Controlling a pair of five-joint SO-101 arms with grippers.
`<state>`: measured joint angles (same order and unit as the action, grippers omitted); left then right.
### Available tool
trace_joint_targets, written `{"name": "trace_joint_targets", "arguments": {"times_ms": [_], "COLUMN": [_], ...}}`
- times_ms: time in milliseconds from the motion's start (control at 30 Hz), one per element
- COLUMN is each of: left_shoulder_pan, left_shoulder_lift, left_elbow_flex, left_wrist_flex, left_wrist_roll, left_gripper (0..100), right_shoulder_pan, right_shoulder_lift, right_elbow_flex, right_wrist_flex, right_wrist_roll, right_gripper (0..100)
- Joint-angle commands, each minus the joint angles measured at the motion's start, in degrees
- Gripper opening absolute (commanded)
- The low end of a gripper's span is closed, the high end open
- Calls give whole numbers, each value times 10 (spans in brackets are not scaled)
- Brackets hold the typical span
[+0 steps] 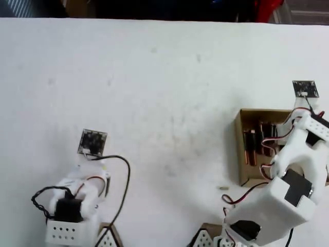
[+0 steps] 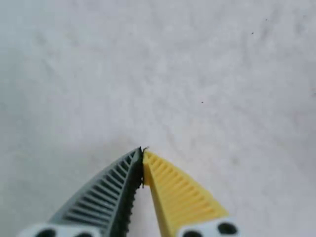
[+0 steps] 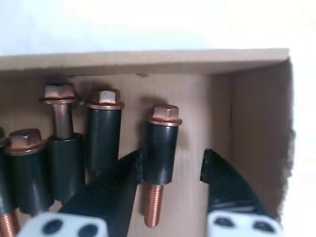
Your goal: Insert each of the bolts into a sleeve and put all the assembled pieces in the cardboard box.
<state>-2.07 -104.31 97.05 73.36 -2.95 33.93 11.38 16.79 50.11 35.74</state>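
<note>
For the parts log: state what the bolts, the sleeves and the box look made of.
Bolts: metal, copper-coloured, faintly shiny; hex heads and cut threads show. Sleeves: smooth black tubes with a dull sheen, probably plastic or rubber. Box: brown cardboard, matte, with a raw cut rim.

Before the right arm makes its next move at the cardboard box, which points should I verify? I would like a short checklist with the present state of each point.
1. Right end effector open: ok, jaws apart, with the nearest assembled piece between them.
2. That piece inside the cardboard box: ok.
3. All bolts fully seated: not ok, one bolt shows bare shank above its sleeve.
4. Left end effector free: ok, shut, holding nothing, above the table.
5. No parts remaining outside the box: cannot tell, a small object lies on the table near it.
</note>
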Motion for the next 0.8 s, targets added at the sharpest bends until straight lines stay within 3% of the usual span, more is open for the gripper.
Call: {"name": "trace_joint_targets", "arguments": {"times_ms": [0, 233, 767], "left_shoulder_pan": [-4, -4, -7], "left_shoulder_lift": [-3, -3, -3], "left_elbow_flex": [-1, -1, -1], "left_wrist_flex": [4, 4, 4], "left_wrist_roll": [-4, -4, -4], "left_gripper": [23, 23, 23], "right_shoulder_pan": [-1, -36, -304], "right_shoulder_lift": [-7, -31, -288], "right_elbow_flex": [-66, -183, -185], "right_wrist_flex": [41, 192, 352], "right_wrist_roll": [6, 5, -122], "right_gripper": [139, 138, 137]}}
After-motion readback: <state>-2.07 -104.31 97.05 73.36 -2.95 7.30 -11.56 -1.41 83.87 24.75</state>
